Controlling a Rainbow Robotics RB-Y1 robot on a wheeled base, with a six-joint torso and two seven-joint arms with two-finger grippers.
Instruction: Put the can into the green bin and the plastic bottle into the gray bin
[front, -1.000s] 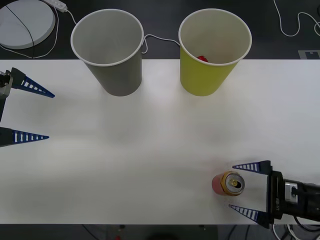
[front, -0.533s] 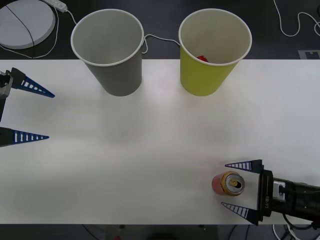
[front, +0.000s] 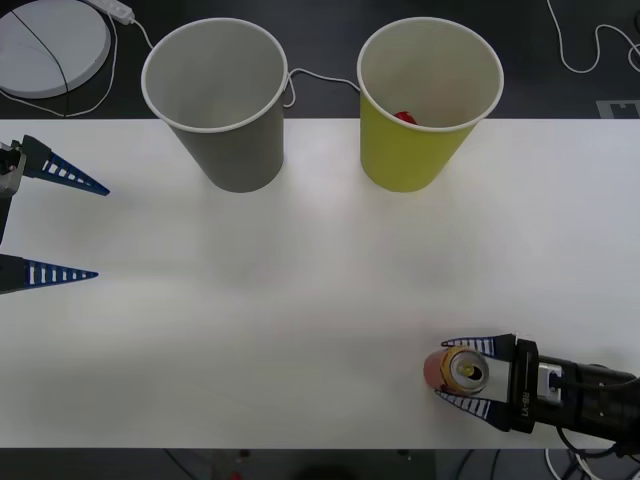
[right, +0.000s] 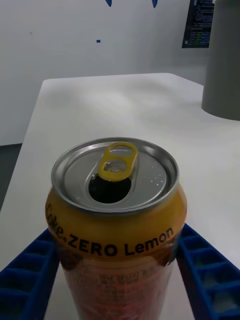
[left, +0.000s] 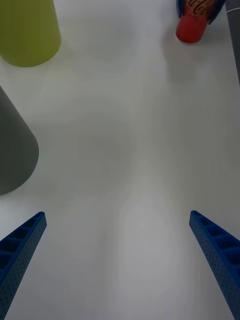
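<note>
Now right gripper (front: 462, 375) pinches upright can (front: 455, 368), long axis vertical, top up.

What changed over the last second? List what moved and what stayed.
The right gripper slid forward around the can and closed its fingers against its sides. The can stayed upright in place. The left gripper stayed open at the table's left edge; the green bin and gray bin did not move.

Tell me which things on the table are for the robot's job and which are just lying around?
For the job:
can, pinched by the right tool
green bin, something red inside
gray bin

Just lying around:
white round disc
white cables
left tool, waiting open at the table's left edge
</note>
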